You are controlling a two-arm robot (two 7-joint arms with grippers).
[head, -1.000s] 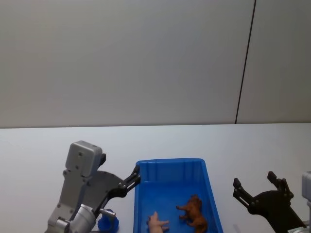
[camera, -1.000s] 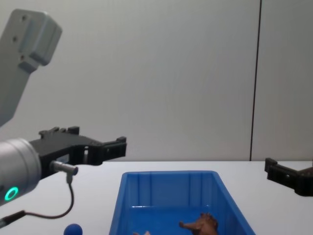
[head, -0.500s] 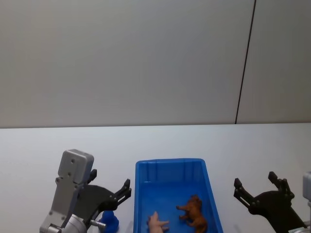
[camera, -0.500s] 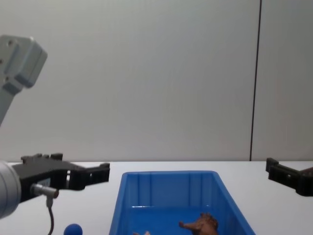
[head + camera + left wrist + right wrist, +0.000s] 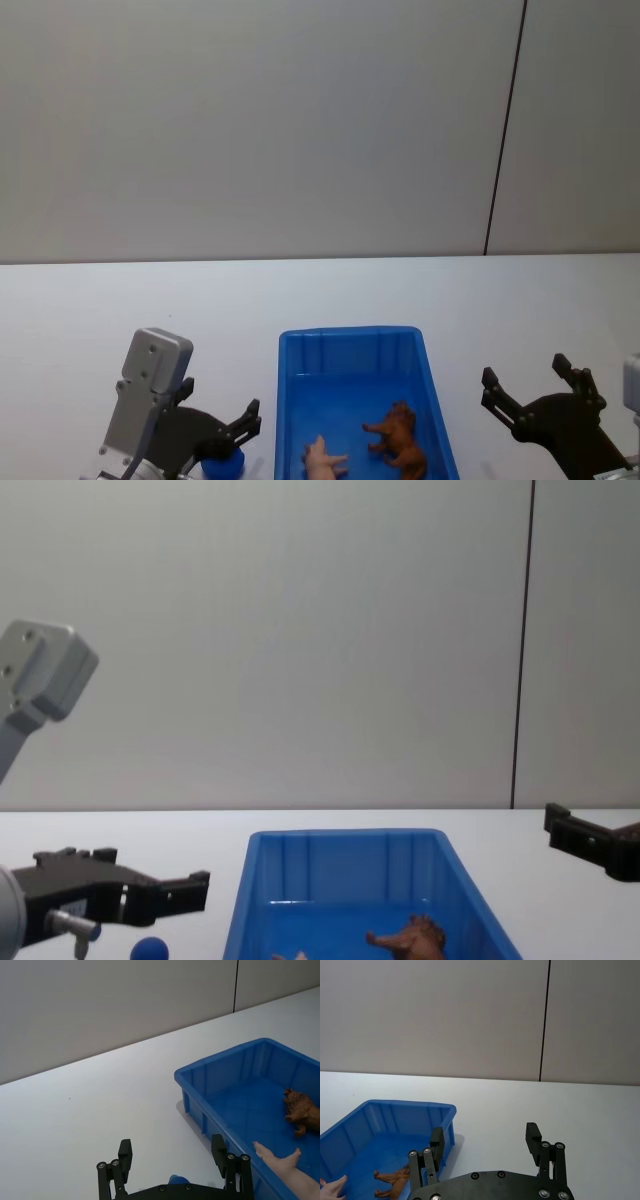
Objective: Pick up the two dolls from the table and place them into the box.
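Observation:
The blue box (image 5: pixel 350 340) stands on the white table in front of me. Inside it lie a brown animal doll (image 5: pixel 397 437) and a pale pink pig doll (image 5: pixel 322 460). A rounded blue doll (image 5: pixel 222 462) sits on the table just left of the box. My left gripper (image 5: pixel 218 400) hangs open over this blue doll (image 5: pixel 178 1179), and its fingers (image 5: pixel 125 1149) straddle it from above without touching. My right gripper (image 5: pixel 523 372) is open and holds nothing, to the right of the box (image 5: pixel 395 1106).
White table surface stretches to the left, right and behind the box, up to a plain grey wall. A dark vertical seam (image 5: pixel 503 130) runs down the wall at the right.
My left gripper has drawn back from the box's left rim, leftward and downward, and now hangs over the blue doll. The right arm and the dolls in the box have not moved.

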